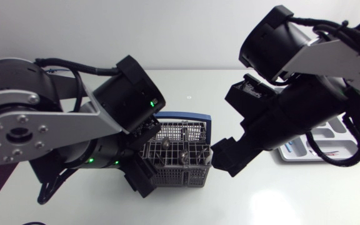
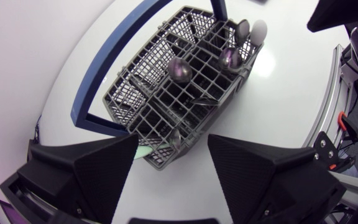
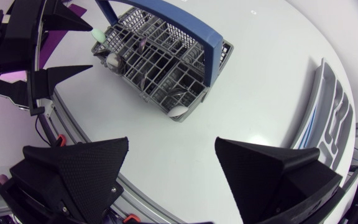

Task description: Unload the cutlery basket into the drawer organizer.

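Note:
The grey wire cutlery basket (image 1: pixel 177 153) with a blue handle (image 1: pixel 189 117) stands mid-table. Spoons (image 2: pixel 179 67) and other cutlery stick up from its cells. My left gripper (image 1: pixel 144 156) hangs open at the basket's left end; in the left wrist view the basket (image 2: pixel 173 93) lies just ahead of its spread fingers (image 2: pixel 98 165), touching neither. My right gripper (image 1: pixel 230 134) is open over bare table to the basket's right, and the basket (image 3: pixel 154 59) lies ahead of it. The white drawer organizer (image 1: pixel 324 140) sits at the right, partly hidden by my right arm.
The organizer's (image 3: pixel 328 112) compartments lie beside my right gripper (image 3: pixel 172 143) near the table's rounded edge. My left gripper (image 3: pixel 98 46) shows beyond the basket in the right wrist view. Bare white tabletop (image 1: pixel 261 200) surrounds the basket.

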Motion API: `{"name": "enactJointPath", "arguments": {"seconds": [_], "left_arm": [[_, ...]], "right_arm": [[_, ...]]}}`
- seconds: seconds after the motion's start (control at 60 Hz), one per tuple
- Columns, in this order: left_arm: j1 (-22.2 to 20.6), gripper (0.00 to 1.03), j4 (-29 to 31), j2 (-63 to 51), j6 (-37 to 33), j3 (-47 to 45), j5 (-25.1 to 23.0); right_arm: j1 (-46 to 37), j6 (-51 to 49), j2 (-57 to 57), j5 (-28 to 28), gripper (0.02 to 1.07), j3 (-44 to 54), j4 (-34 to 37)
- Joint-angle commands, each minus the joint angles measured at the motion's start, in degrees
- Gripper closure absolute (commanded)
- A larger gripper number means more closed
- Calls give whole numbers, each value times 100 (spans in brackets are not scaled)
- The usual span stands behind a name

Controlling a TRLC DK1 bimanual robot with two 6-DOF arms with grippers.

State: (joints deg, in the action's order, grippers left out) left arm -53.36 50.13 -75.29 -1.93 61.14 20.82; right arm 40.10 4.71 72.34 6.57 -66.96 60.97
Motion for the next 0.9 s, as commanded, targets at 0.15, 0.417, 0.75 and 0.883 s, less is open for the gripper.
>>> {"name": "enactJointPath", "arguments": {"seconds": [0.15, 0.417, 0.75, 0.883], "left_arm": [[168, 31, -267, -285, -18, -375, 133], [239, 39, -504, -373, -79, -551, 361], [291, 57, -601, -425, -70, -613, 388], [283, 64, -636, -425, -79, -639, 388]], "right_arm": [[51, 48, -44, -42, 7, 174, -103], [51, 48, -35, -42, 7, 262, -182], [60, 48, -44, -33, 7, 297, -191], [60, 48, -53, -33, 7, 315, -191]]}}
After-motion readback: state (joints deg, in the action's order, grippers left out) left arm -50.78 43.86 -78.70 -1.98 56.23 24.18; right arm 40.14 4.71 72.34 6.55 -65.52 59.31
